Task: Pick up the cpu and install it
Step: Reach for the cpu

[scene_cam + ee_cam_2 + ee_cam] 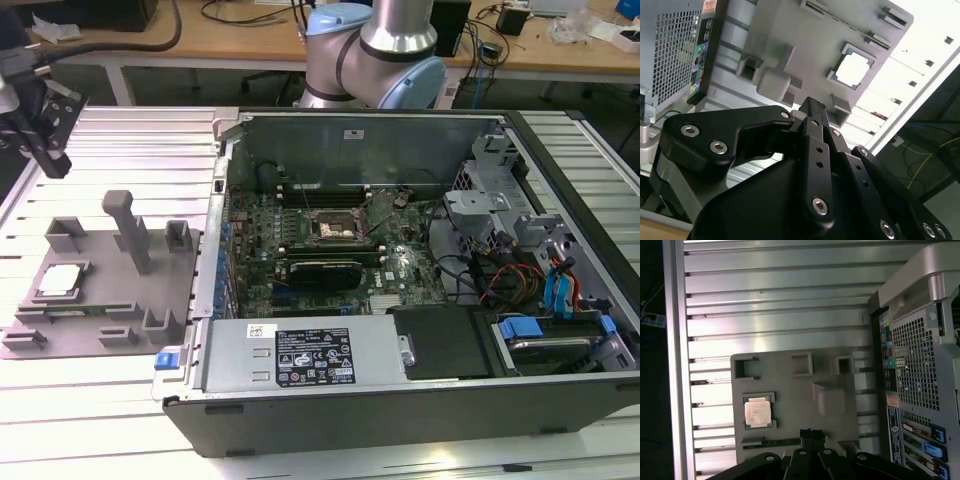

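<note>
1. The cpu (pixel 60 281) lies flat in a square pocket of the grey tray (pixel 112 288), with its pale metal top facing up. In the exterior view it is at about 9 o'clock from the tall post (pixel 130 235) of the tray.
2. The tray rests on the ribbed metal table (pixel 100 400), just beside the open computer case (pixel 400 430), at the 9 o'clock side of the case.
3. The black jaws hang in the air above the table, at about 11 o'clock from the cpu and well apart from it. In both wrist views their tips look closed together, and they hold nothing.
4. Inside the case, the green motherboard (pixel 400 265) carries a dark socket (pixel 337 228) near its middle, at about 3 o'clock from the tray.
</note>
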`<state>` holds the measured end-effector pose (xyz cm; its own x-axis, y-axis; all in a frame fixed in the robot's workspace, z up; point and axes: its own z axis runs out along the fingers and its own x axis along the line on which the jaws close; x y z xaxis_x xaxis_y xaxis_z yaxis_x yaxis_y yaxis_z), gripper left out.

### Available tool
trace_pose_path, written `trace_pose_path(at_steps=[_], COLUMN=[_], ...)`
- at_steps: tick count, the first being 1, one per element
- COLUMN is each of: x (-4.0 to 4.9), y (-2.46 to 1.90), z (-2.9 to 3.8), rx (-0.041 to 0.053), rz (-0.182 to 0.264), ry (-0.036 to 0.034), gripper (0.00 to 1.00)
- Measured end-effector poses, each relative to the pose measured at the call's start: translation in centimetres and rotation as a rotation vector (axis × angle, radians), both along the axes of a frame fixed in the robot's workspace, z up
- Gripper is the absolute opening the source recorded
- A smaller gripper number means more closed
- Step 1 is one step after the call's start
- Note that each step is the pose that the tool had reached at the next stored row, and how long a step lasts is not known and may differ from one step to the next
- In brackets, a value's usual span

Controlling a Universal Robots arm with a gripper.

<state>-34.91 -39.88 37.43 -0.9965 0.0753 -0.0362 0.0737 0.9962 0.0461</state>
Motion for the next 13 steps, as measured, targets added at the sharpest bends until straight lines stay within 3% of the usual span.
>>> trace_pose_path(at_steps=[5,13], x=[-0.38,-1.7], y=[-0.01,-0.01], z=[-0.88,-2.43], rx=[0.0,-0.0001], rz=[0.0,0.0], ry=[0.0001,0.0001], gripper=[0.11,0.11])
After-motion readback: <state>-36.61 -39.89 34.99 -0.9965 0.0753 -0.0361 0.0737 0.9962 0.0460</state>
